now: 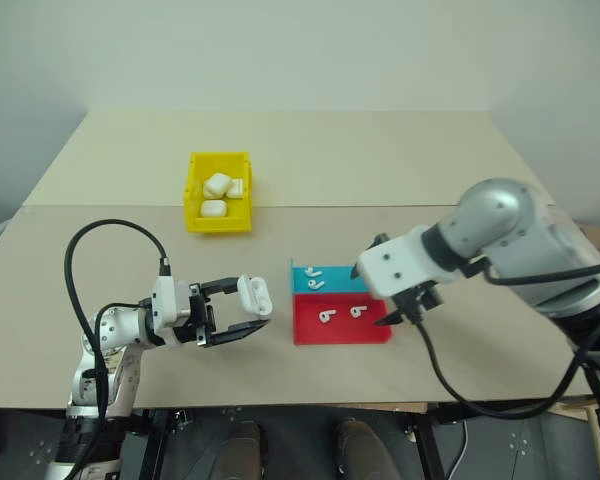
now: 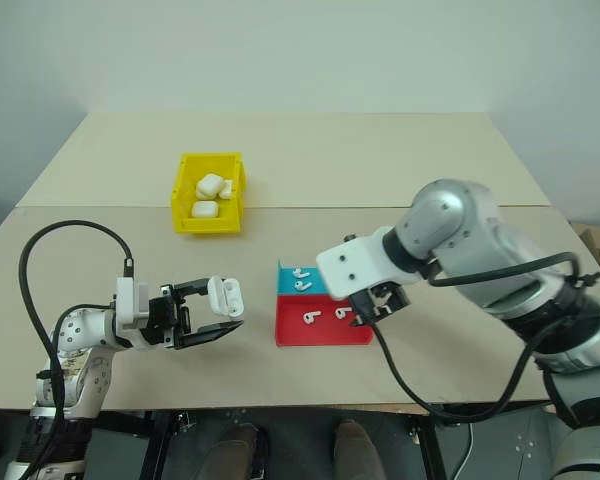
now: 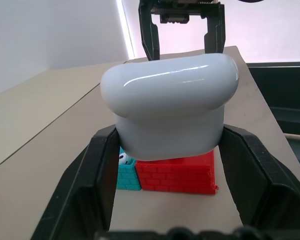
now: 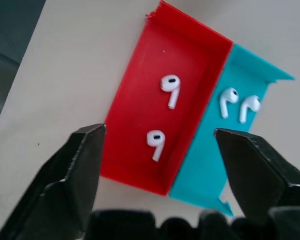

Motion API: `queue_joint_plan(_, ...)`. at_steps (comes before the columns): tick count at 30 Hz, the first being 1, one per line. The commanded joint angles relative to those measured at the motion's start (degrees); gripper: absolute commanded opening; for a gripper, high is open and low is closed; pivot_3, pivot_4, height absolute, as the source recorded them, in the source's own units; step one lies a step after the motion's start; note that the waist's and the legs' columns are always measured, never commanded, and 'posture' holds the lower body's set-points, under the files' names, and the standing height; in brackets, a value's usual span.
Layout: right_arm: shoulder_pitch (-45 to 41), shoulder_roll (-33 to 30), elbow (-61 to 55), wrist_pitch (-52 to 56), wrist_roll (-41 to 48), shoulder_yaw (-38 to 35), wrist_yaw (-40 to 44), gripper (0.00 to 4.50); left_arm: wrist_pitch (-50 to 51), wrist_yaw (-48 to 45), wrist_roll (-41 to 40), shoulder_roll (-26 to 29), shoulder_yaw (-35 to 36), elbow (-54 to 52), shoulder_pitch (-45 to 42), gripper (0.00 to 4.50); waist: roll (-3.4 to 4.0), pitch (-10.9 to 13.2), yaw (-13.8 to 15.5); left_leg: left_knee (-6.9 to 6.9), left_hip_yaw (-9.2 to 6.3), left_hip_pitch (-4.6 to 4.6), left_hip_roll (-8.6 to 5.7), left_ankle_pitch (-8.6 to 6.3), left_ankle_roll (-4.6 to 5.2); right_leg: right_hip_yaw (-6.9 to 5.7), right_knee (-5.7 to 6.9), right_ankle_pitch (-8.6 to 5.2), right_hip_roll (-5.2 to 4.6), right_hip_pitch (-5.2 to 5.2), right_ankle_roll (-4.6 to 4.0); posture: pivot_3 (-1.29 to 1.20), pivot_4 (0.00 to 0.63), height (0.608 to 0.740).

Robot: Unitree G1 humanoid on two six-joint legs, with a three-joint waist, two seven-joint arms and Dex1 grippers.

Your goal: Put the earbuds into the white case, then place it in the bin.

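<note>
The table [image 1: 130,300] is carrying the yellow bin [image 1: 193,200] and the red-and-blue tray [image 4: 140,95]. The left gripper [image 1: 250,315] is clamping the white case [image 1: 254,296]. The right gripper [image 4: 157,150] is hovering spread over four earbuds [image 4: 170,89] in the tray.

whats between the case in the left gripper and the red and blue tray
Nothing: bare table separates the case, held in the left gripper, from the tray, as the left eye view shows.
</note>
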Motion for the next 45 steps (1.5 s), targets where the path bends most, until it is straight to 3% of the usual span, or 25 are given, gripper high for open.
queue_joint_plan(1, -2.5, 1.8, -0.6, 0.9, -4.5, 1.4, 0.4, 3.27, -4.3, -0.4, -0.9, 1.0, 0.4, -0.3, 1.8, 2.72, 0.0, 0.0, 0.1, 0.0, 0.0, 0.0, 0.0, 0.0, 0.0, -0.01, -0.01, 0.0, -0.01, 0.01, 0.0, 0.0, 0.15, 0.74)
queue_joint_plan(5, -3.0, 3.9, 0.2, 0.6, -8.0, 3.9, 1.0, 3.27, -7.0, -1.4, -1.0, 1.4, -0.6, -0.4, 4.1, 2.72, 0.0, 0.0, 0.1, 0.0, -0.01, 0.01, -0.01, 0.0, 0.0, -0.03, 0.0, 0.01, -0.02, 0.01, 0.0, 0.0, 0.15, 0.74)
queue_joint_plan(9, -3.5, 6.5, 1.0, 1.2, -10.8, 6.0, 1.3, 2.36, -8.8, -1.3, -0.4, 1.7, -1.6, 0.1, 5.3, 2.72, 0.01, 0.0, 0.1, 0.0, 0.0, 0.04, 0.0, 0.0, 0.0, -0.06, -0.01, 0.02, -0.02, 0.03, -0.02, 0.0, 0.15, 0.74)
queue_joint_plan(22, -3.0, 12.8, 3.8, 0.5, -21.6, 12.3, 1.1, 2.36, -13.1, -1.0, 1.1, 3.8, -3.9, 0.6, 7.3, 2.72, 0.03, 0.0, 0.0, -0.02, -0.01, 0.05, 0.01, 0.0, 0.0, -0.09, 0.0, 0.03, 0.0, 0.02, -0.05, 0.0, 0.15, 0.74)
queue_joint_plan(45, -1.7, 19.3, 10.4, -4.4, -26.6, 14.5, 1.1, 2.36, -13.7, 2.6, 1.6, 5.8, -5.3, -1.7, 9.1, 2.72, 0.03, 0.0, -0.1, -0.06, 0.0, 0.06, 0.02, 0.0, 0.0, -0.11, -0.01, 0.03, 0.0, 0.0, -0.07, 0.0, 0.15, 0.74)
